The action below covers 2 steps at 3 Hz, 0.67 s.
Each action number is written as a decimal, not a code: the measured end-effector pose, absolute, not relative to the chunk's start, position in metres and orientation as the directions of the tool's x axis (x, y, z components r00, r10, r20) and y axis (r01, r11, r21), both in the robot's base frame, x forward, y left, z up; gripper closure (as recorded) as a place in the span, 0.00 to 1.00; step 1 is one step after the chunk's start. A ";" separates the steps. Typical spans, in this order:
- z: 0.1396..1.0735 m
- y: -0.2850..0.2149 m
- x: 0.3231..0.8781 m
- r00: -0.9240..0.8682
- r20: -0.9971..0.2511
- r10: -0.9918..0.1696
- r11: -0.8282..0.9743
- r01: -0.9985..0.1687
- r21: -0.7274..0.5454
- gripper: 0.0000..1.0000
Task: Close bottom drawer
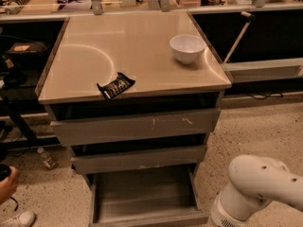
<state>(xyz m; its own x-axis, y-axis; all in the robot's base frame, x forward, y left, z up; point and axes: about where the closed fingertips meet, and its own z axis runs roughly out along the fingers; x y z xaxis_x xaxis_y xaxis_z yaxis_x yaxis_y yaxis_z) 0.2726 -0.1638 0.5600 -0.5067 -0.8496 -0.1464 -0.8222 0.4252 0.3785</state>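
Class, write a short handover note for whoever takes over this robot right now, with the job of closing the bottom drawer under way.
The pincer is out of view, past the picture's lower edge at the end of the white arm, which is low on the right beside the foot of the cabinet.
The bottom drawer is pulled far out and looks empty.
Done: nothing that shows; the drawer is not yet closed.
Left: bring the pincer to the drawer's front and push it fully in, probably straight toward the cabinet.
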 end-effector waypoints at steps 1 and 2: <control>0.492 -0.152 0.257 -0.542 -0.128 -0.831 0.434 -0.774 0.460 1.00; 0.480 -0.147 0.250 -0.548 -0.127 -0.827 0.428 -0.759 0.490 1.00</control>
